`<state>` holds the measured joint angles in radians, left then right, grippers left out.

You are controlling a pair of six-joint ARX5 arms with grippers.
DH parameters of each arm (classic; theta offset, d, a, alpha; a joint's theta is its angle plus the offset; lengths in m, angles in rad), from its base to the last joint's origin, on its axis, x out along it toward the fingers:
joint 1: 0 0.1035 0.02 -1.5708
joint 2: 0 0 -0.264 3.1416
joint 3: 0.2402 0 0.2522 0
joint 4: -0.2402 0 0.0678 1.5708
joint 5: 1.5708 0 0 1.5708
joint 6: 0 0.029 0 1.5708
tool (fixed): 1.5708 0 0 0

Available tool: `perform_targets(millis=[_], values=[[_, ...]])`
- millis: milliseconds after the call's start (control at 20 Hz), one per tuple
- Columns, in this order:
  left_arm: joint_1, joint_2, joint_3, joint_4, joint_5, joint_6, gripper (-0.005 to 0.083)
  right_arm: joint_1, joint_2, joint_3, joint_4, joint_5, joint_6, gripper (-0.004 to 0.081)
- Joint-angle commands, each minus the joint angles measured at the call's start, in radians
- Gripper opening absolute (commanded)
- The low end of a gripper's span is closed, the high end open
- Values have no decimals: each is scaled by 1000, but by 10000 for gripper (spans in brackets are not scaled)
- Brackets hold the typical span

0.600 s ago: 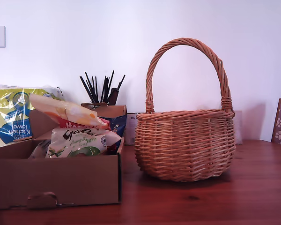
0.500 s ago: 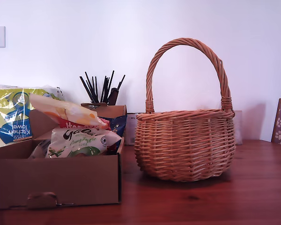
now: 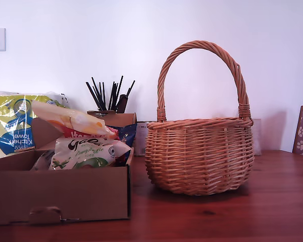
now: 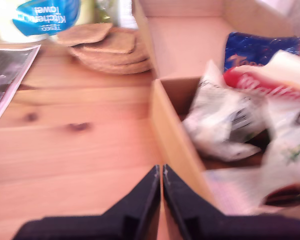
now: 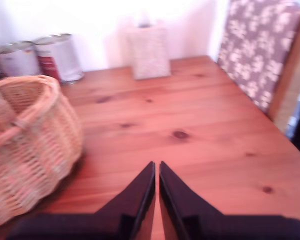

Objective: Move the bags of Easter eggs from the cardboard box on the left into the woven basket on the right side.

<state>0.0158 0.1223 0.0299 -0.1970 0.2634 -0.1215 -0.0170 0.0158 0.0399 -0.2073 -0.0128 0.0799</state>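
Note:
The cardboard box (image 3: pixel 60 194) sits at the exterior view's left, holding several bags of Easter eggs: a yellow-orange and white one (image 3: pixel 70 120), a white and green one (image 3: pixel 86 153) and a dark blue one (image 3: pixel 125 133). The woven basket (image 3: pixel 199 156) stands to their right with its tall handle up. No arm shows in the exterior view. In the first wrist view my first gripper (image 4: pixel 161 172) is shut and empty, hovering above the box wall (image 4: pixel 175 142), with the bags (image 4: pixel 225 122) just beyond. My second gripper (image 5: pixel 156 167) is shut and empty above the bare table, the basket (image 5: pixel 27 140) off to one side.
A kitchen towel pack (image 3: pixel 12 126) and a pot of black sticks (image 3: pixel 108 96) stand behind the box. Cork coasters (image 4: pixel 107 47) and a magazine (image 4: pixel 7 75) lie beside the box. Tins (image 5: pixel 57 55), a small patterned box (image 5: pixel 149 52) and a patterned board (image 5: pixel 262 55) edge the table near the basket.

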Motion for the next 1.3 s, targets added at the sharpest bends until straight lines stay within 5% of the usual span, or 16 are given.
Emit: perform_targets(millis=[0,350,650,750,850,900,1050,1250], values=[[1,1,5,58,43,-31,-21,18,-3,17,15,-58,-1,-12],[-58,104,203,5,203,-32,-21,141,12,108,-68,-220,-1,-12],[-161,364,449,-183,351,365,-18,220,59,113,-69,-222,-1,-12],[-198,446,528,-240,378,483,127,229,69,113,-68,-222,-1,-12],[-232,527,568,-246,370,634,553,229,72,113,-68,-222,-2,-12],[-245,563,579,-242,345,714,696,229,73,113,-68,-221,-1,-12],[-282,679,594,-219,223,996,756,229,73,113,-68,-221,-2,-12],[-307,806,594,-70,117,1145,756,229,73,113,-69,-221,-2,-12]])
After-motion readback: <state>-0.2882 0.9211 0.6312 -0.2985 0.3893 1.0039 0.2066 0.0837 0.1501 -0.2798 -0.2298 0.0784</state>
